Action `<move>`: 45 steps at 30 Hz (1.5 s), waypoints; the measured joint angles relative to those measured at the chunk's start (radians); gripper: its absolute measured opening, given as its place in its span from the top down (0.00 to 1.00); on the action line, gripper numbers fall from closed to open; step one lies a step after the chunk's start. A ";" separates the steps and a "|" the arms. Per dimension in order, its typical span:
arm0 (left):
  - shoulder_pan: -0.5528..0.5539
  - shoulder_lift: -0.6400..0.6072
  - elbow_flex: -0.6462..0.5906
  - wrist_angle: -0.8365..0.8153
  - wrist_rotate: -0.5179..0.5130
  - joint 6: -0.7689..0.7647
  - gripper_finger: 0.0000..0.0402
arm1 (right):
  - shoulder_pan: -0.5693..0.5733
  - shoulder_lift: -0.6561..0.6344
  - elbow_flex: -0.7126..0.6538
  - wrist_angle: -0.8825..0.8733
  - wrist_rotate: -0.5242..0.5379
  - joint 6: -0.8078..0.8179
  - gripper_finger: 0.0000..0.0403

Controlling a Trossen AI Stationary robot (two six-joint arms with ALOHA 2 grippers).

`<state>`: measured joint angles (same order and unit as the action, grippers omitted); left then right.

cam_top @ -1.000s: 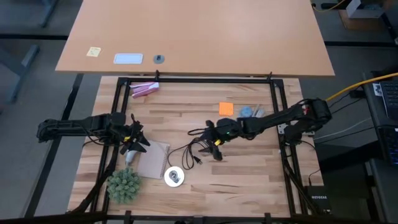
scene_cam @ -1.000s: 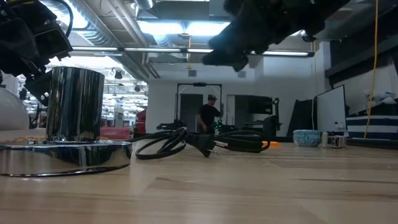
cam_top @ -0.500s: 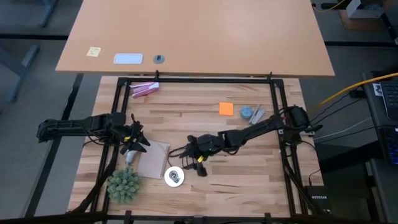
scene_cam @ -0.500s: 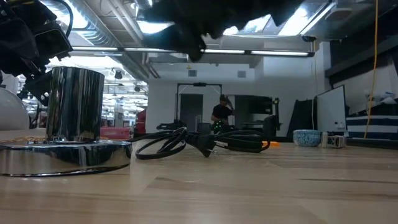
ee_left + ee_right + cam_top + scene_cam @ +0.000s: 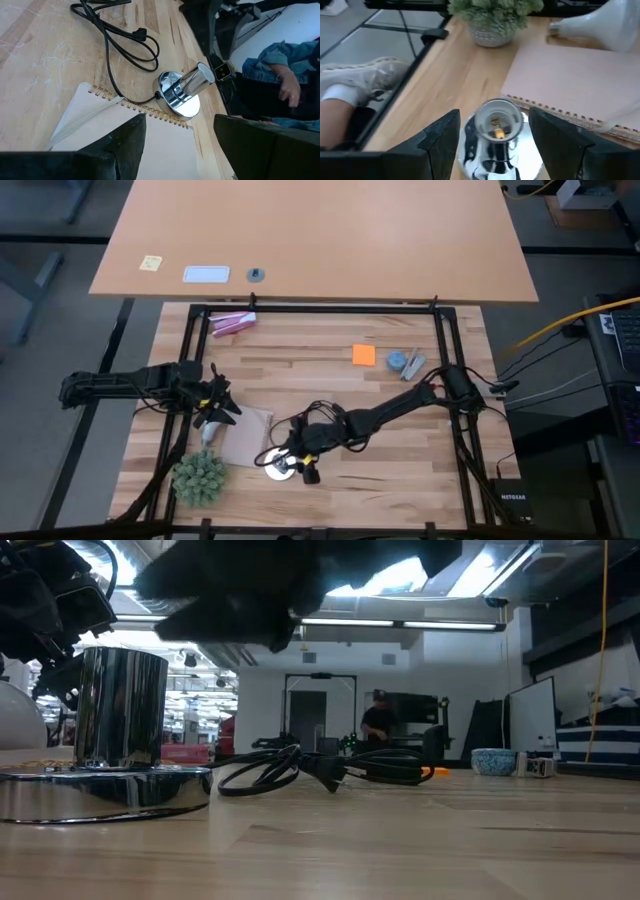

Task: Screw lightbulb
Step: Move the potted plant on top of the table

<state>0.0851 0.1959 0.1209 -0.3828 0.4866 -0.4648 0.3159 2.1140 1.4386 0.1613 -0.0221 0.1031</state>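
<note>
Your right gripper [image 5: 303,468] hangs right over the shiny socket [image 5: 279,465], with its fingers spread wide on both sides of it and nothing held. The lightbulb [image 5: 600,27] lies on its side past the far edge of the pink notebook [image 5: 580,80], near the green plant [image 5: 200,476]. Your left gripper [image 5: 216,412], open and empty too, is much nearer to it.

From overhead we look straight down, low we look level across the table, and both wrist cameras share the socket [image 5: 181,90]
</note>
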 joint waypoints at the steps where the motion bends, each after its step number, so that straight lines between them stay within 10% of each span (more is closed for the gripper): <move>1: 0.000 0.000 0.000 0.000 0.000 0.000 0.44 | -0.001 0.006 0.003 0.000 0.011 0.000 0.40; 30: 0.000 0.000 0.000 0.000 0.000 0.000 0.44 | -0.001 0.059 0.010 0.005 0.090 0.051 0.40; 45: 0.000 0.000 0.000 0.000 0.000 0.000 0.44 | -0.002 0.059 0.011 -0.024 0.370 -0.066 0.40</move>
<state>0.0852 0.1963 0.1208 -0.3824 0.4862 -0.4648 0.3142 2.1731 1.4494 0.1369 0.3475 0.0370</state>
